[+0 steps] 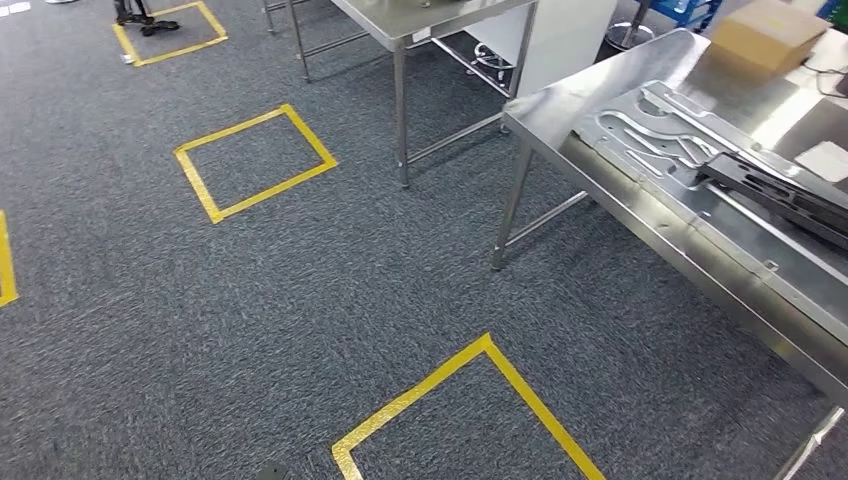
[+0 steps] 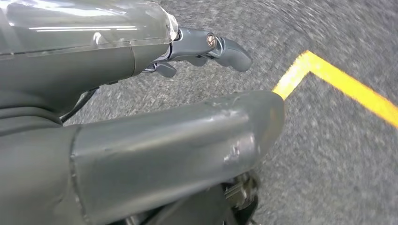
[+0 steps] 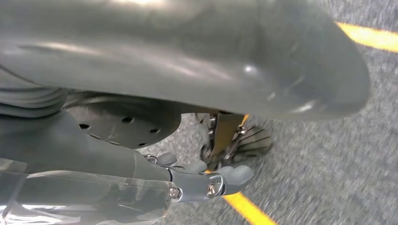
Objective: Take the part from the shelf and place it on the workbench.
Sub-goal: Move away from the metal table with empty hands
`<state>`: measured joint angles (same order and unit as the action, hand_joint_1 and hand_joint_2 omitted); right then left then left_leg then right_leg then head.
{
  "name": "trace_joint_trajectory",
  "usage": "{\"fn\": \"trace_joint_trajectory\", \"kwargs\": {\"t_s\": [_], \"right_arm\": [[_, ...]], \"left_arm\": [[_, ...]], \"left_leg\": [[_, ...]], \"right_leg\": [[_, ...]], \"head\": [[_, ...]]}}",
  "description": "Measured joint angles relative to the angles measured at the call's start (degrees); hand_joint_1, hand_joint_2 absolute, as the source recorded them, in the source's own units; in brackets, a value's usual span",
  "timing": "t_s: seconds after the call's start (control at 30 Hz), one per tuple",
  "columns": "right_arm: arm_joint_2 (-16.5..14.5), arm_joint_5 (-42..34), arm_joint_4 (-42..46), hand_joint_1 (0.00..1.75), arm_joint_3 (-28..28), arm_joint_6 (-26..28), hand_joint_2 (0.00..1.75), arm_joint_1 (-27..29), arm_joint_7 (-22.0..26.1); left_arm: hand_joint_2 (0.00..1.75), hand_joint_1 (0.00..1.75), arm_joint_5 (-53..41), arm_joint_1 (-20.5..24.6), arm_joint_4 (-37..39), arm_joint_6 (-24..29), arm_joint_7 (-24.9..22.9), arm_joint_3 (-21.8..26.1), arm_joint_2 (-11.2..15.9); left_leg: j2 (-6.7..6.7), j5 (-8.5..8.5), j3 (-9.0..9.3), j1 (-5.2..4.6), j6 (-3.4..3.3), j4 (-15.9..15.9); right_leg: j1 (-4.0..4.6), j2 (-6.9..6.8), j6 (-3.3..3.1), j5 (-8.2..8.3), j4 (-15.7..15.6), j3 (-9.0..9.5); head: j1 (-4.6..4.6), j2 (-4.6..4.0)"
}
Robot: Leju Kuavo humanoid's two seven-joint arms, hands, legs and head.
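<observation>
Here the left hand [image 2: 155,136] is hanging over the grey carpet [image 1: 300,300], its fingers [image 2: 225,49] lying apart and holding nothing. The right hand [image 3: 187,70] is hanging likewise, its fingers [image 3: 220,180] loosely extended around nothing. In the head view a silver stamped metal part [image 1: 650,135] is lying flat on the steel counter [image 1: 640,215] at the right, touching a black part [image 1: 780,190] beside it. A cardboard box [image 1: 765,35] is sitting further back on that counter. Yellow tape squares [image 1: 255,160] are marking the carpet.

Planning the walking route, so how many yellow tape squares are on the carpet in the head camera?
4, some cut off: far left, middle, nearest, and a strip at the left edge.
</observation>
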<state>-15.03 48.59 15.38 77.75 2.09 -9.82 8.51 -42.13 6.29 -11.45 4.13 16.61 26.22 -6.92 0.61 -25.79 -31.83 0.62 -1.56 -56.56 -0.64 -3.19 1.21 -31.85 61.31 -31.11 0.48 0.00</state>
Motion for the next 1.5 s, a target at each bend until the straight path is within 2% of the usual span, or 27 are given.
{"fn": "trace_joint_trajectory", "kwargs": {"t_s": [0.07, 0.1, 0.13, 0.2, 0.27, 0.33, 0.4, 0.43, 0.5, 0.57, 0.63, 0.67, 0.7, 0.8, 0.83, 0.9, 0.93, 1.0, 1.07, 1.13, 1.17, 1.2, 1.27, 1.3, 1.37, 1.43, 1.5], "right_arm": [[0.0, -0.1, 0.1, 0.00, 0.0, -0.1, 0.00, 0.2, 0.1], [0.0, -0.2, 0.1, 0.00, 0.0, -0.1, 0.00, 0.3, 0.1], [0.0, -0.2, 0.2, 0.00, 0.0, -0.1, 0.00, 0.3, 0.1], [0.1, -0.2, 0.3, 0.00, -0.1, -0.4, 0.00, 0.4, -0.2], [0.1, -0.1, 0.5, 0.00, -0.6, -0.8, 0.00, 0.2, -0.8], [0.1, 0.5, 0.7, 0.00, -1.4, -1.1, 0.00, -0.1, -1.3], [-0.1, 1.0, 0.8, 0.00, -2.2, -1.1, 0.00, -0.3, -1.5], [-0.3, 1.2, 0.8, 0.00, -2.5, -1.0, 0.00, -0.4, -1.5], [-0.8, 1.4, 1.0, 0.00, -3.1, -0.9, 0.00, -0.3, -1.6], [-1.1, 1.4, 1.1, 0.00, -3.6, -0.9, 0.00, -0.2, -1.6], [-1.2, 1.4, 1.1, 0.00, -4.0, -0.9, 0.00, -0.1, -1.6], [-1.2, 1.4, 1.2, 0.00, -4.1, -0.9, 0.00, -0.1, -1.6], [-1.3, 1.4, 1.2, 0.00, -4.2, -0.9, 0.00, -0.1, -1.6], [-1.6, 1.4, 1.3, 0.00, -4.4, -0.9, 0.00, -0.2, -1.6], [-1.6, 1.4, 1.3, 0.00, -4.5, -0.9, 0.00, -0.2, -1.6], [-1.7, 1.5, 1.4, 0.00, -4.6, -0.9, 0.00, -0.3, -1.6], [-1.7, 1.5, 1.4, 0.00, -4.8, -0.9, 0.00, -0.4, -1.6], [-1.8, 1.5, 1.5, 0.00, -5.1, -0.9, 0.00, -0.6, -1.8], [-1.8, 1.5, 1.6, 0.00, -5.5, -0.8, 0.00, -0.7, -2.1], [-1.7, 1.5, 1.7, 0.00, -5.9, -0.6, 0.00, -0.7, -2.5], [-1.7, 1.5, 1.7, 0.00, -6.2, -0.4, 0.00, -0.8, -2.7], [-1.7, 1.5, 1.8, 0.00, -6.6, -0.4, 0.00, -0.8, -2.9], [-1.7, 1.4, 1.9, 0.00, -7.1, -0.3, 0.00, -1.1, -3.0], [-1.7, 1.0, 1.9, 0.00, -7.3, -0.3, 0.00, -1.3, -3.0], [-1.7, -0.2, 2.0, 0.00, -7.6, -0.7, 0.00, -1.7, -2.9], [-1.7, -1.4, 2.0, 0.00, -8.0, -1.2, 0.00, -2.0, -2.7], [-1.7, -2.2, 2.0, 0.00, -8.3, -1.4, 0.00, -2.2, -2.6]], "left_arm": [[0.00, 0.00, 0.0, 0.1, 0.0, 0.0, 0.0, 0.0, -0.1], [0.00, 0.00, 0.0, 0.1, 0.0, 0.0, 0.0, 0.0, -0.1], [0.00, 0.00, 0.0, 0.1, 0.0, 0.0, 0.0, 0.0, -0.1], [0.00, 0.00, 0.0, 0.0, 0.0, -0.1, 0.1, 0.1, -0.1], [0.00, 0.00, 0.1, 0.1, 0.0, -0.2, 0.3, 0.3, -0.1], [0.00, 0.00, 0.2, 0.1, 0.0, -0.4, 0.4, 0.7, -0.1], [0.00, 0.00, 0.5, 0.0, 0.0, -0.5, 0.4, 1.3, 0.0], [0.00, 0.00, 0.7, -0.3, 0.0, -0.6, 0.4, 1.5, 0.1], [0.00, 0.00, 0.7, -0.5, 0.0, -0.6, 0.4, 1.9, 0.2], [0.00, 0.00, 0.8, -0.5, 0.0, -0.7, 0.4, 2.3, 0.3], [0.00, 0.00, 0.8, -0.5, 0.0, -0.7, 0.4, 2.6, 0.3], [0.00, 0.00, 0.8, -0.6, 0.0, -0.7, 0.4, 2.7, 0.3], [0.00, 0.00, 0.8, -0.8, 0.0, -0.7, 0.4, 2.8, 0.4], [0.00, 0.00, 0.8, -0.7, 0.0, -0.7, 0.4, 2.9, 0.5], [0.00, 0.00, 0.8, -0.6, 0.0, -0.7, 0.4, 2.9, 0.5], [0.00, 0.00, 0.7, -0.7, 0.0, -0.7, 0.3, 3.0, 0.5], [0.00, 0.00, 0.6, -0.9, 0.0, -0.7, 0.2, 3.0, 0.6], [0.00, 0.00, 0.4, -0.9, 0.0, -0.7, 0.0, 3.1, 0.6], [0.00, 0.00, 0.1, -0.6, 0.0, -0.9, -0.2, 3.1, 0.6], [0.00, 0.00, -0.1, -0.3, 0.0, -1.0, -0.4, 3.2, 0.6], [0.00, 0.00, -0.2, -0.3, 0.0, -1.1, -0.4, 3.4, 0.6], [0.00, 0.00, -0.2, -0.4, 0.0, -1.1, -0.4, 3.5, 0.6], [0.00, 0.00, -0.3, -0.4, 0.0, -1.1, -0.5, 3.8, 0.6], [0.00, 0.00, -0.4, -0.3, 0.0, -1.2, -0.5, 4.0, 0.6], [0.00, 0.00, -0.6, -0.2, 0.0, -1.3, -0.5, 4.2, 0.6], [0.00, 0.00, -0.7, -0.4, 0.0, -1.4, -0.4, 4.6, 0.6], [0.00, 0.00, -0.9, -0.7, 0.0, -1.5, -0.3, 5.0, 0.8]], "left_leg": [[-1.19, 0.17, -0.28, -0.07, -0.32, 0.0], [-1.89, 0.21, -0.38, -0.11, -0.36, 0.0], [-2.61, 0.22, -0.41, -0.13, -0.37, -0.1], [-4.12, 0.20, -0.34, -0.13, -0.24, -0.3], [-5.46, 0.06, -0.52, -0.21, 0.16, -0.7], [-6.63, 0.10, -1.11, -0.19, 0.90, -1.1], [-7.96, 0.36, -1.60, -0.02, 1.74, -1.0], [-7.77, 0.18, -1.82, 0.01, 2.06, -1.3], [-5.31, -1.83, -3.44, -0.08, 2.56, -4.7], [-2.21, -5.55, -7.00, -0.08, 2.93, -12.2], [-1.22, -7.29, -9.63, 0.05, 3.18, -17.8], [-1.00, -6.56, -9.36, 0.08, 3.20, -17.5], [-0.67, -4.90, -7.82, 0.09, 3.13, -14.8], [1.79, -0.71, -1.44, -0.41, 2.34, -3.3], [2.24, -0.50, -0.61, -0.66, 1.97, -1.6], [1.59, -0.54, -0.64, -0.89, 1.27, -1.0], [1.07, -0.38, -0.60, -0.79, 0.96, -0.8], [0.12, 0.05, -0.38, -0.48, 0.21, -0.2], [-0.90, 0.32, -0.40, -0.42, -0.27, -0.1], [-2.26, 0.38, -0.46, -0.49, -0.39, -0.1], [-3.03, 0.38, -0.43, -0.50, -0.38, -0.2], [-3.80, 0.36, -0.37, -0.49, -0.32, -0.3], [-5.25, 0.24, -0.35, -0.44, -0.02, -0.5], [-5.91, 0.18, -0.52, -0.44, 0.27, -0.8], [-6.98, 0.24, -1.00, -0.33, 1.02, -1.0], [-7.96, 0.41, -1.38, -0.14, 1.80, -0.9], [-6.13, -0.84, -2.41, -0.17, 2.30, -2.8]], "right_leg": [[-0.10, 2.46, 0.15, -4.06, 8.0, -3.77], [-0.11, 2.90, 0.18, -5.23, 11.4, -5.52], [-0.10, 3.05, 0.16, -5.16, 12.9, -6.40], [-0.15, 3.40, 0.00, -1.73, 9.2, -4.98], [-0.37, 5.97, -0.29, 2.31, 1.1, -1.61], [-0.45, 8.23, -0.54, 3.56, -2.9, -0.09], [-0.36, 7.55, -0.96, 3.54, -3.2, -0.08], [-0.39, 6.81, -1.30, 3.65, -3.4, 0.05], [-0.48, 5.14, -2.07, 3.80, -3.7, 0.27], [-0.20, 3.33, -2.56, 3.66, -3.8, 0.31], [0.01, 1.52, -2.74, 3.51, -3.8, 0.35], [0.05, 0.75, -2.76, 3.43, -3.7, 0.41], [0.06, 0.06, -2.70, 3.34, -3.7, 0.54], [0.33, -1.63, -2.12, 2.89, -3.7, 1.07], [0.44, -2.08, -1.85, 2.77, -3.7, 1.18], [0.52, -2.94, -1.29, 2.66, -3.8, 1.36], [0.42, -2.71, -0.96, 2.46, -3.6, 1.46], [0.26, -0.37, -0.43, 0.60, -1.2, 0.58], [0.10, 2.35, -0.22, -3.03, 5.6, -2.66], [0.00, 3.02, -0.11, -4.93, 12.0, -6.02], [-0.07, 3.09, -0.08, -4.19, 12.5, -6.53], [-0.16, 3.23, -0.10, -2.39, 10.7, -5.94], [-0.36, 5.07, -0.31, 1.93, 3.1, -2.80], [-0.44, 6.23, -0.46, 3.20, -0.1, -1.47], [-0.34, 7.47, -0.81, 3.66, -2.7, -0.50], [-0.31, 6.37, -1.41, 3.91, -3.2, -0.39], [-0.45, 5.00, -2.24, 4.23, -3.9, 0.00]], "head": [[0.23, 0.00], [0.25, 0.00], [0.25, 0.00], [0.25, 0.00], [0.27, 0.00], [0.28, 0.00], [0.26, 0.00], [0.24, 0.00], [-0.10, 0.00], [-0.44, 0.00], [-0.48, 0.00], [-0.49, 0.00], [-0.49, 0.00], [-0.46, 0.00], [-0.40, 0.00], [-0.30, 0.00], [-0.28, 0.00], [-0.16, 0.00], [0.06, 0.00], [0.13, 0.00], [0.14, 0.00], [0.14, 0.00], [0.16, 0.00], [0.14, 0.00], [0.18, 0.00], [0.19, 0.00], [0.03, 0.00]]}}
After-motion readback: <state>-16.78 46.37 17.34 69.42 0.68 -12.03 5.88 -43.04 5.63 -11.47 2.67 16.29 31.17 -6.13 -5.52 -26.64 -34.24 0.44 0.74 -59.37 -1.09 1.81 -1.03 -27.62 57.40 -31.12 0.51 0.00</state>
